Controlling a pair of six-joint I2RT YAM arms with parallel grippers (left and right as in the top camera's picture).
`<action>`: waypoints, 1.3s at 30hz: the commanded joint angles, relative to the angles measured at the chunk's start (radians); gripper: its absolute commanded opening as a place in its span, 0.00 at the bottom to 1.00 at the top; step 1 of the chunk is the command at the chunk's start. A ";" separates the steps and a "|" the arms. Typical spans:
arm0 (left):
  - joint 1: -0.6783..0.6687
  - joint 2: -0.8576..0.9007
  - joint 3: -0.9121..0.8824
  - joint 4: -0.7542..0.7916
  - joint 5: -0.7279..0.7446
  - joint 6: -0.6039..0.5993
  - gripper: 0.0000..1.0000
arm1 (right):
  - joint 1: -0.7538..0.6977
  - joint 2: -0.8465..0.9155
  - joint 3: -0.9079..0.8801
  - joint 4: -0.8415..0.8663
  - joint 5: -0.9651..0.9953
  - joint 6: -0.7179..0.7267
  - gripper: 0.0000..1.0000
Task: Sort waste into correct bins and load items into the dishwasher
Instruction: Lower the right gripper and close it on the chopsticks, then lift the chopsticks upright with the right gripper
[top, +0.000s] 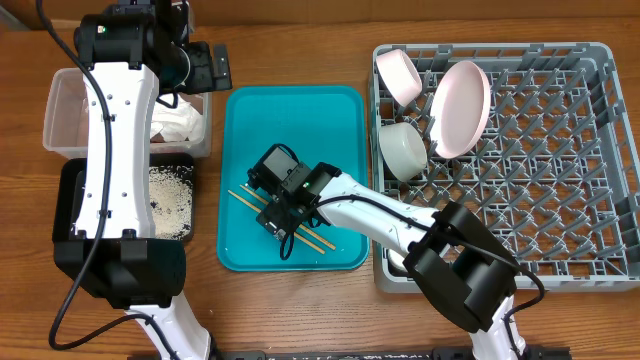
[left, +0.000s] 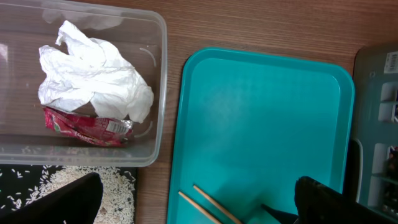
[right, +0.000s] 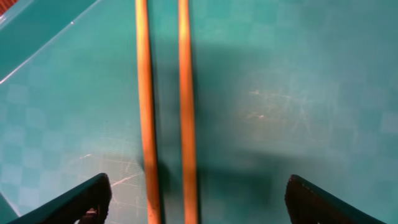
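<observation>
Chopsticks middle hidden under right end effector; clear tub, black tray partly covered by left arm.

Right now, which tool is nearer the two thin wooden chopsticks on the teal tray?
Right. The right tool hangs open straddling the thin wooden chopsticks; the left tool is off the teal tray, by the clear rectangular plastic tub.

The left arm stretches from its base toward 12 o'clock, the left gripper facing down with jaws spread wide. The right arm reaches toward 10 o'clock, the right gripper held low, fingers parted and gripping nothing.
</observation>
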 joint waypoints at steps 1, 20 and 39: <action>-0.001 -0.002 0.013 0.003 0.010 -0.003 1.00 | 0.020 0.002 0.003 0.010 0.008 -0.044 0.88; -0.001 -0.002 0.013 0.003 0.011 -0.003 1.00 | 0.045 0.061 0.003 0.026 0.013 -0.053 0.80; -0.001 -0.002 0.013 0.003 0.011 -0.003 1.00 | 0.049 0.074 0.002 0.038 0.005 -0.068 0.64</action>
